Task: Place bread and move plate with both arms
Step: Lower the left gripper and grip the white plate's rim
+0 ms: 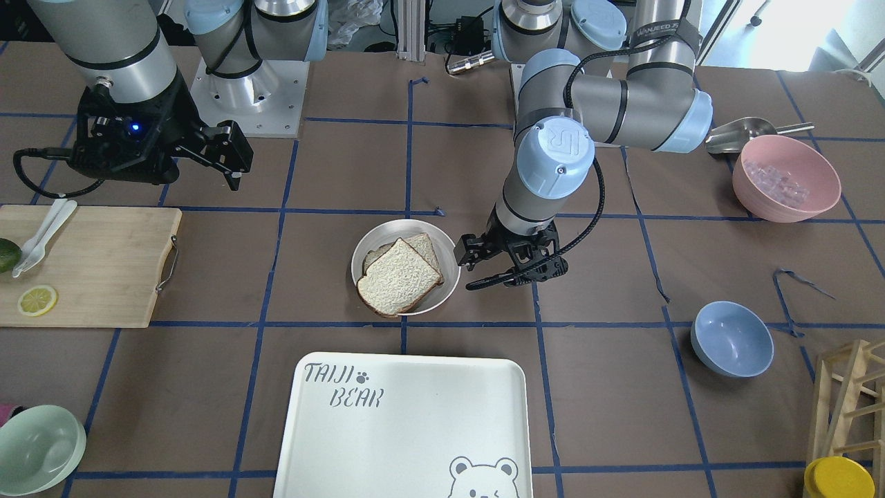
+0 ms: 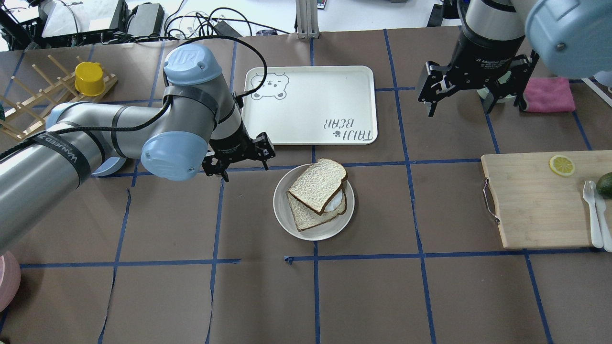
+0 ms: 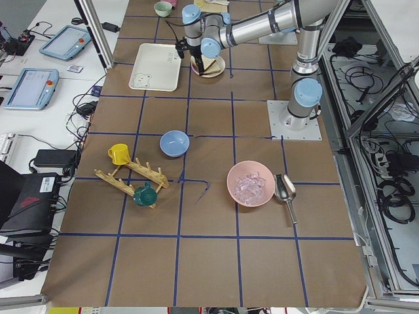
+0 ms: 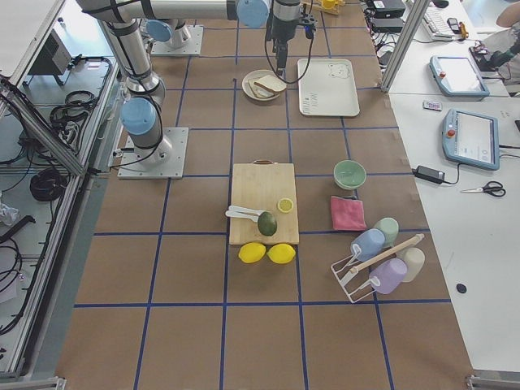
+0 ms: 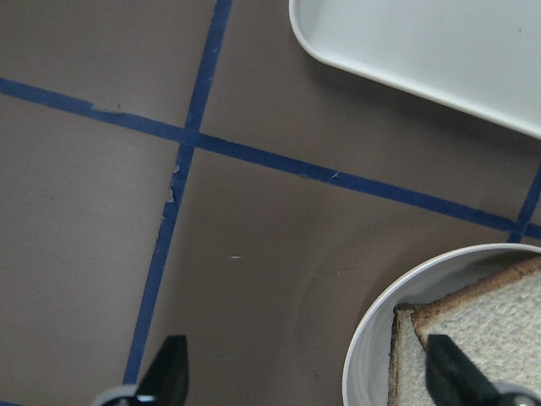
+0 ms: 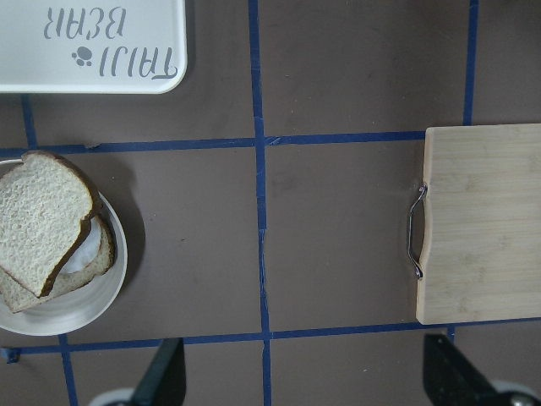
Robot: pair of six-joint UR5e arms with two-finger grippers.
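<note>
The plate (image 2: 330,231) sits mid-table, just nearer to me than the tray. The bread (image 2: 318,184) lies on top of a stack in it, over a white egg and a lower slice. My left gripper (image 2: 244,167) is open and empty, low over the table just left of the plate. In the left wrist view its gripper (image 5: 308,381) has one fingertip over the plate's rim (image 5: 368,338) and the bread (image 5: 499,321). My right gripper (image 2: 459,107) is open and empty, held high to the far right of the plate. It sees the bread (image 6: 42,216) from above.
The white "TAIJI BEAR" tray (image 2: 311,102) lies beyond the plate. A wooden cutting board (image 2: 540,200) with a lemon slice and white cutlery lies at the right. A pink cloth (image 2: 550,94), a blue bowl (image 1: 731,339), a pink bowl (image 1: 786,178) and a cup rack (image 2: 48,95) stand around.
</note>
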